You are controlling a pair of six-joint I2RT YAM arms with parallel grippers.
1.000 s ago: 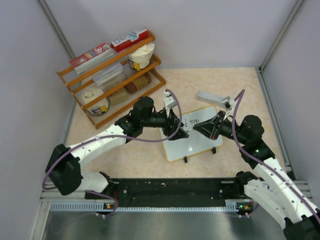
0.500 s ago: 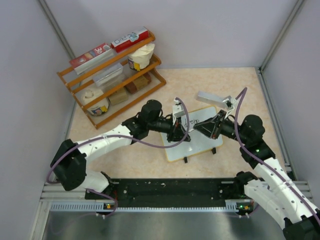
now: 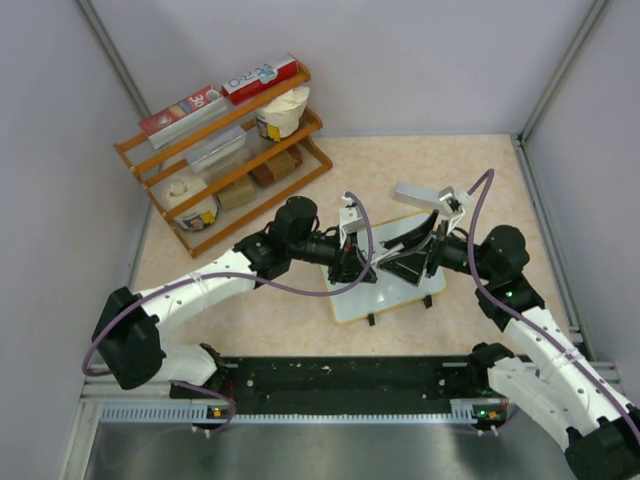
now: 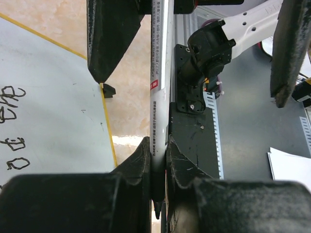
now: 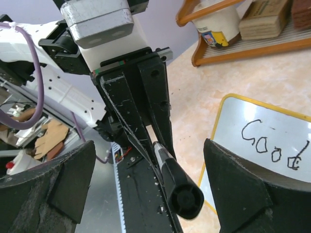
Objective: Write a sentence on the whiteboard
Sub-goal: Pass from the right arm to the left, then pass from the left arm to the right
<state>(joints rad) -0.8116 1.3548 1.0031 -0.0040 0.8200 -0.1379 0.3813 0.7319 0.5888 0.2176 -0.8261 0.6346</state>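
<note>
Handover above the board, noted from overhead and both wrist views.

- Pale speckled beige tabletop (image 3: 480,180): seen beneath both grippers. An orange wooden rack (image 3: 230,150) stood well apart, beyond the left arm.
- Flat white whiteboard with thin tan frame (image 3: 385,298): lay flat directly under the two grippers, its bare area on the near side of them.
- Left gripper (image 4: 158,150): closed tight on the slim white-barrelled marker (image 4: 159,73), which was pinched low between its fingers.
- Right gripper (image 5: 148,145): spread wide and holding nothing. Its fingers stood either side of the marker's black end, not touching it.
- Marker's long axis: ran straight out from the left gripper towards the right one, roughly level over the board. The end at the left gripper carries the tip.
- Black handwritten sentence (image 5: 272,145): "Good" could be read, with a second line partly in view. It lay below the right gripper, on the board's far part.

Relation judged decisive: the board lay below the left gripper, and that arm alone had the marker. The barrel is judged to need tipping down before any stroke.

Compared with a second earlier: the marker had then been gripped by the right gripper, with the left one open beside it. Half a second earlier both were closed on it. The right jaws have since been released.
</note>
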